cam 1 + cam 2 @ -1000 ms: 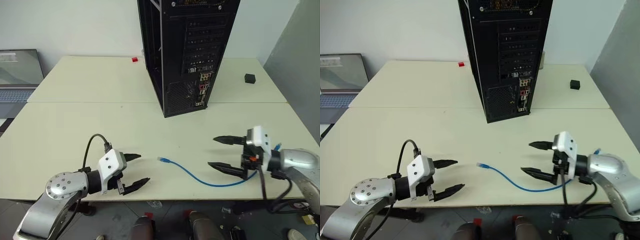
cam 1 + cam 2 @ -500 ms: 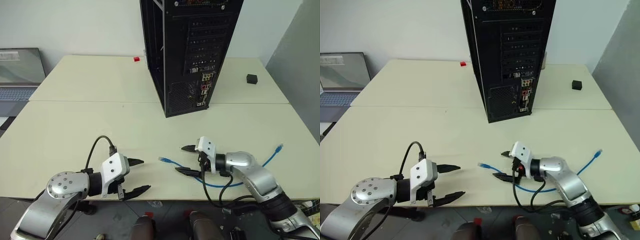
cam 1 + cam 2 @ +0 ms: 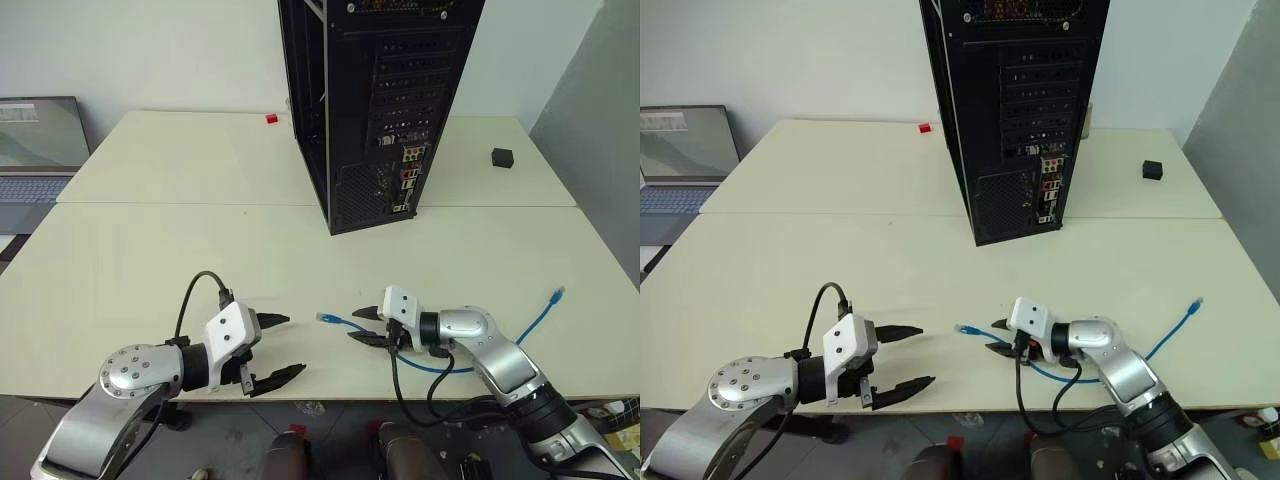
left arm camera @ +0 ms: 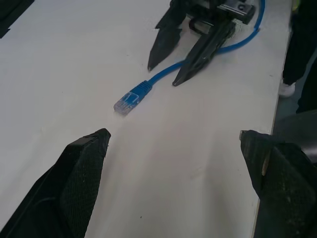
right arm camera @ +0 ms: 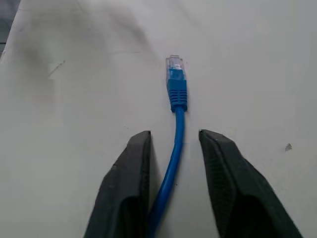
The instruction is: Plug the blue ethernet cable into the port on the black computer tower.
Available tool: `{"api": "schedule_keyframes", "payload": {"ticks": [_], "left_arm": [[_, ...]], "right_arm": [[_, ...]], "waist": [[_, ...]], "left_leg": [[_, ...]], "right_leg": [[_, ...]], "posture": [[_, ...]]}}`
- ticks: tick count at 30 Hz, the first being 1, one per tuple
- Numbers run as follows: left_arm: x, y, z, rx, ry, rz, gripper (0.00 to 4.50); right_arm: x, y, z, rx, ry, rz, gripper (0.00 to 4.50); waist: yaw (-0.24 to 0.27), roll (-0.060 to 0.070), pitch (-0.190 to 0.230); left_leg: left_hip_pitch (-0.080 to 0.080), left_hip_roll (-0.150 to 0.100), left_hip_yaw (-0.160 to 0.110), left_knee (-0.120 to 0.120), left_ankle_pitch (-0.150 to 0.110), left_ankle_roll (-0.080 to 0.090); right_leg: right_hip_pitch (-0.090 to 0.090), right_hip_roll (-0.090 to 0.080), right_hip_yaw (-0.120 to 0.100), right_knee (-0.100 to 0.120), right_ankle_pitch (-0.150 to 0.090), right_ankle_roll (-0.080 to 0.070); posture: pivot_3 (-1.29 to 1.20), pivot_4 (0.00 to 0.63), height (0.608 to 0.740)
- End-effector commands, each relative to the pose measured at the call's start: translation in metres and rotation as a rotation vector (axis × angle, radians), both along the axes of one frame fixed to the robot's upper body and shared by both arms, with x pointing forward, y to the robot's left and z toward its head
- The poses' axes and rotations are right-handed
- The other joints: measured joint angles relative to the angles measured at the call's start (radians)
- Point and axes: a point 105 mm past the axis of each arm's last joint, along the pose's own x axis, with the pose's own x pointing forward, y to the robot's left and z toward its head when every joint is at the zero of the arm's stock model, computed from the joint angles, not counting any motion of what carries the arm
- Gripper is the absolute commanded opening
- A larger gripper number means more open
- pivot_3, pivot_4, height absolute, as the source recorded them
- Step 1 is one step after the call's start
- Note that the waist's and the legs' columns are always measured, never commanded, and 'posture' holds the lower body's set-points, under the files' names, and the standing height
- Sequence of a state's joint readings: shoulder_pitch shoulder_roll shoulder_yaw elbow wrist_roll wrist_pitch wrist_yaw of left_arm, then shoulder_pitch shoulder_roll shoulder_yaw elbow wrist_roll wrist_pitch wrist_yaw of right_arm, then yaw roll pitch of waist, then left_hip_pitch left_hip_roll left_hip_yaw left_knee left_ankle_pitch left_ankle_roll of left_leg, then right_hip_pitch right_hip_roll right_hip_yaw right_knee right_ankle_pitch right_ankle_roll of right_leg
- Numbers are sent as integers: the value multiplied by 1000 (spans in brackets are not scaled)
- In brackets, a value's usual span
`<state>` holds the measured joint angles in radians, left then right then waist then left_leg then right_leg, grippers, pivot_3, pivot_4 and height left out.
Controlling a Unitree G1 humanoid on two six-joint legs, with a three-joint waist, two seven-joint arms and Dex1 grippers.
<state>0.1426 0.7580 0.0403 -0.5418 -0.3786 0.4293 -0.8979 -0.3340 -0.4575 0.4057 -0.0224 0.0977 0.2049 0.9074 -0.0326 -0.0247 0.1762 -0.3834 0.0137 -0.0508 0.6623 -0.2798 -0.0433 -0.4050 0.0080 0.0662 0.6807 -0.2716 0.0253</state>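
Near the table's point(image 3: 120, 250) front edge, the right gripper point(image 5: 173, 163) straddles the blue ethernet cable point(image 5: 177, 119) behind its plug, fingers narrowed but not visibly clamped, so the thin cord could slip sideways free, while the left gripper point(image 3: 278, 348) hangs wide open, empty.

thin flexible ethernet cable point(image 3: 440, 366): bright blue, clear plug
tall metal computer tower point(image 3: 375, 100): black, mesh rear
surface point(image 3: 150, 260): pale cream
small cube point(image 3: 501, 157): black

No readable text — no labels, no numbers.

blue ethernet cable point(image 3: 440, 352) lies curved on the table before the upright black computer tower point(image 3: 375, 100).
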Motion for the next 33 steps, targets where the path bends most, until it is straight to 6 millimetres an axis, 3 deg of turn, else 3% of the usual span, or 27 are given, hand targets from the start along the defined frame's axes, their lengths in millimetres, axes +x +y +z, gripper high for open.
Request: {"api": "schedule_keyframes", "payload": {"ticks": [1,5,10,17,22,29,33], "left_arm": [[6,-4,2,-29,-21,29,4500],[13,-4,1,-29,-37,54,4500],[22,-13,-4,-53,-37,61,4500],[38,-29,-5,-15,-67,-33,4500],[44,-42,3,-73,-47,-90,4500],[40,-45,4,-66,-25,-153,4500],[39,-45,4,-67,-22,-162,3903]], "right_arm": [[4,0,7,-13,-46,7,805],[8,-3,13,-18,-67,-1,62],[10,-10,34,-28,-128,13,62],[-10,-13,56,-43,-113,121,62],[-13,-12,61,-59,-125,143,62],[-13,-13,61,-77,-139,140,62],[-12,-14,62,-80,-142,135,0]], "waist": [[0,0,0],[0,0,0],[1,0,0],[1,0,0],[0,0,0],[1,0,0],[1,0,0]], "left_leg": [[0,0,0,0,0,0],[0,0,0,0,0,0],[0,-1,0,0,0,0],[0,-1,-1,0,0,0],[0,-1,-1,0,0,0],[0,-1,-1,0,0,0],[0,-1,-1,0,0,0]], "right_leg": [[0,0,0,0,0,0],[0,0,0,0,0,0],[0,0,0,0,0,0],[0,0,-1,0,0,0],[0,0,-1,0,0,0],[0,0,-1,0,0,0],[0,0,-1,0,0,0]], "posture": [[0,150,740],[0,150,740],[0,150,740],[0,150,740],[0,150,740],[0,150,740],[0,150,740]]}}
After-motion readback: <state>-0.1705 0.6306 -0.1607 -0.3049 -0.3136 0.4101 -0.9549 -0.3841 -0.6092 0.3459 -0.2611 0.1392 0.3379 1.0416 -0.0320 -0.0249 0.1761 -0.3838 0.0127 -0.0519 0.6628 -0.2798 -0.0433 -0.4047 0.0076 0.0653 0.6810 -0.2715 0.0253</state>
